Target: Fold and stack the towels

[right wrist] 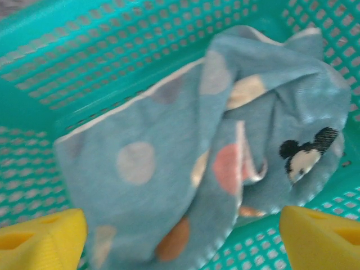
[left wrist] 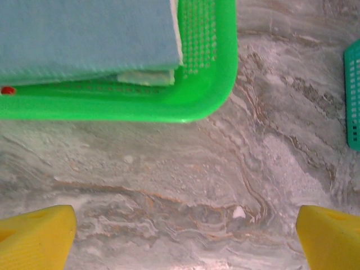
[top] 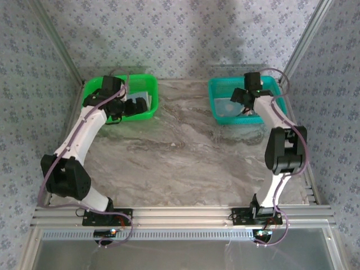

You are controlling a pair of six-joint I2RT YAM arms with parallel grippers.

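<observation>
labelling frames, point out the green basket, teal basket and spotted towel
green basket (left wrist: 112, 107), left wrist view, near wall
teal basket (right wrist: 112, 45), right wrist view, mesh wall
spotted towel (right wrist: 135, 163), right wrist view, pale spot

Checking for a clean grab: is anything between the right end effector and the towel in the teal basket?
Nothing visible. The right end effector hangs open above the teal basket, and the crumpled spotted towel lies uncovered directly ahead of it, inside the basket's walls.

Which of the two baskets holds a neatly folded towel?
The green basket: its blue towel lies flat and folded. The teal basket holds a crumpled spotted towel.
</observation>
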